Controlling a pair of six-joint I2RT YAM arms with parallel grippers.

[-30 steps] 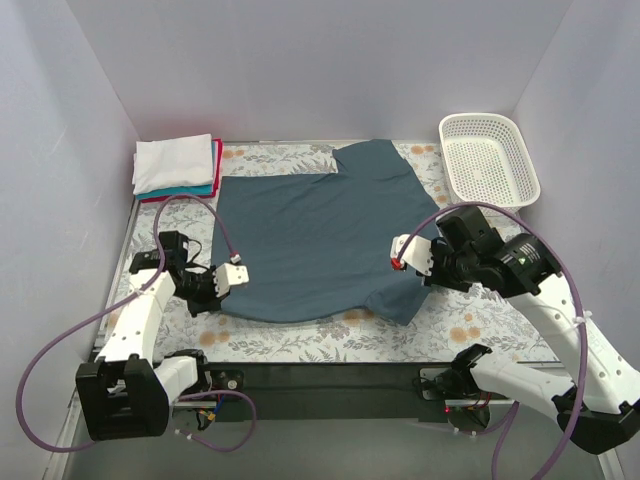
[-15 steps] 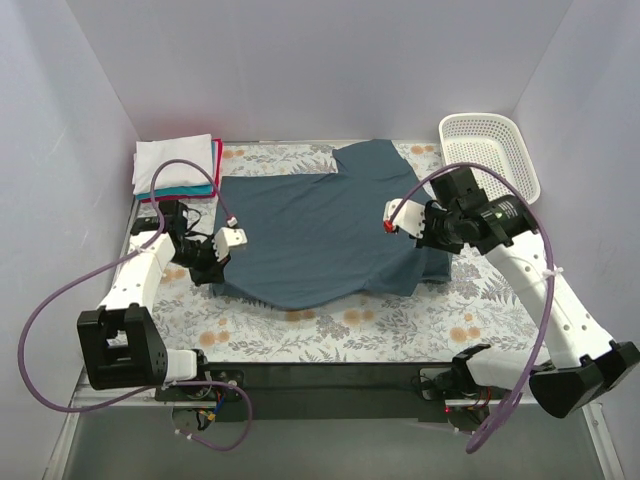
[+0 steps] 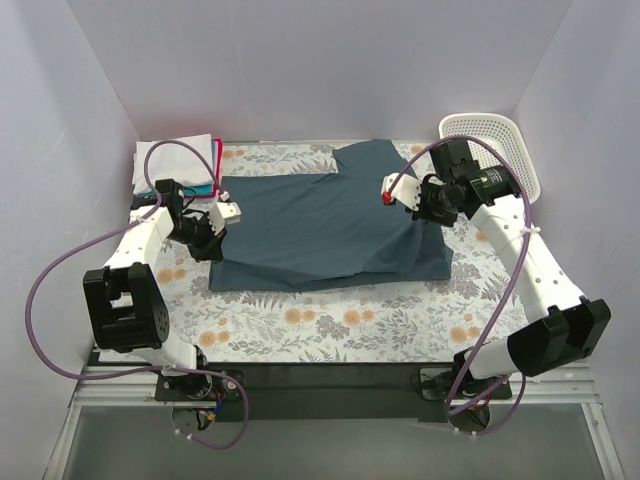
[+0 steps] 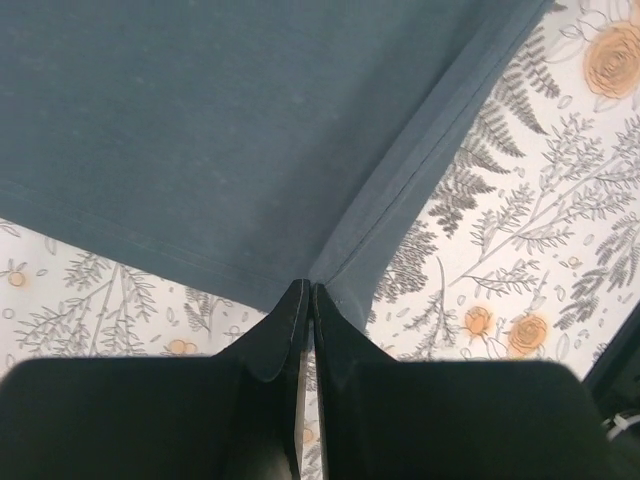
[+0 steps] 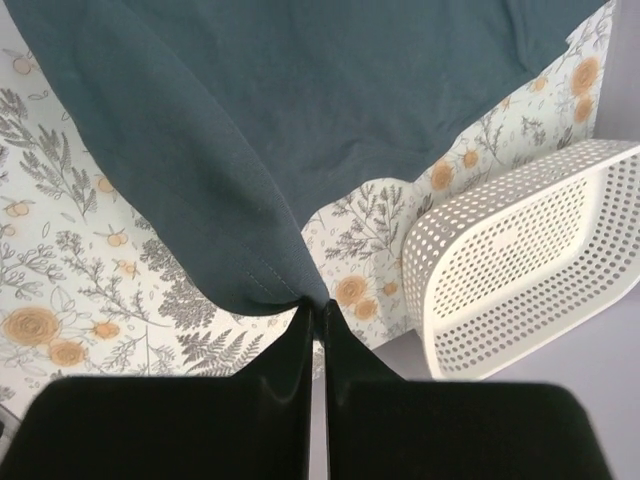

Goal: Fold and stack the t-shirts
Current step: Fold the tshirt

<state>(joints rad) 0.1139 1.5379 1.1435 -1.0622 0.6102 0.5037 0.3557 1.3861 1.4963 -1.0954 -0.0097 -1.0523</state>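
Observation:
The dark slate-blue t-shirt (image 3: 320,225) lies on the floral table, its near side lifted and just starting to fold toward the far side. My left gripper (image 3: 212,236) is shut on the shirt's left hem corner (image 4: 340,262). My right gripper (image 3: 432,203) is shut on the shirt's near edge at the collar end, held high above the table. A sleeve (image 3: 365,157) sticks out at the far edge. Folded white (image 3: 172,160), teal (image 3: 196,189) and red (image 3: 217,160) t-shirts sit stacked at the far left corner.
A white plastic mesh basket (image 3: 487,150) stands at the far right corner, close behind my right gripper; it also shows in the right wrist view (image 5: 520,270). White walls close in the table on three sides. The floral cloth (image 3: 350,320) is bare along the near edge.
Both grippers have carried the shirt's near side edge away from the arm bases toward the far side, starting to fold the shirt over itself. The visible shirt is now shorter front to back.

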